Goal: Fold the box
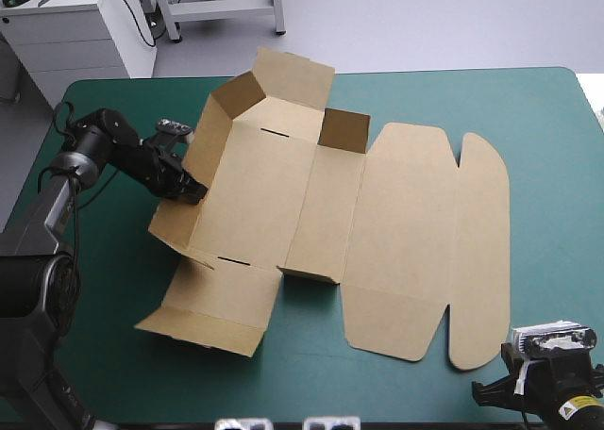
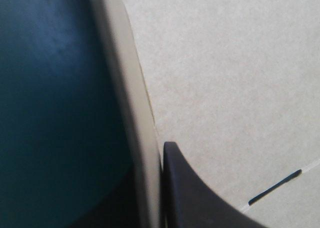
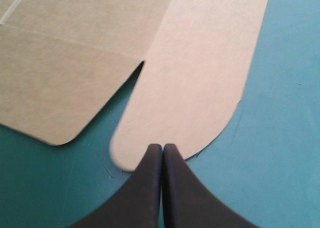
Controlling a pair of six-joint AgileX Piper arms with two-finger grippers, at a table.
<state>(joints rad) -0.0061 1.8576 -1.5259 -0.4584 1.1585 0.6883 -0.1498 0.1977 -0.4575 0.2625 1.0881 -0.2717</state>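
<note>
One box, one table, two grippers: left gripper and right gripper (two black fingers apiece).

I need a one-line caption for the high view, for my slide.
Left gripper shut on a raised wall of the brown box; right gripper shut, at the end of its rounded flap.

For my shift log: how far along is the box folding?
The box is early: its left wall and far flap stand raised. The left gripper grips that wall. The lid lies flat; the right gripper sits shut by its rounded flap. Left: raising the rest, tucking.
</note>
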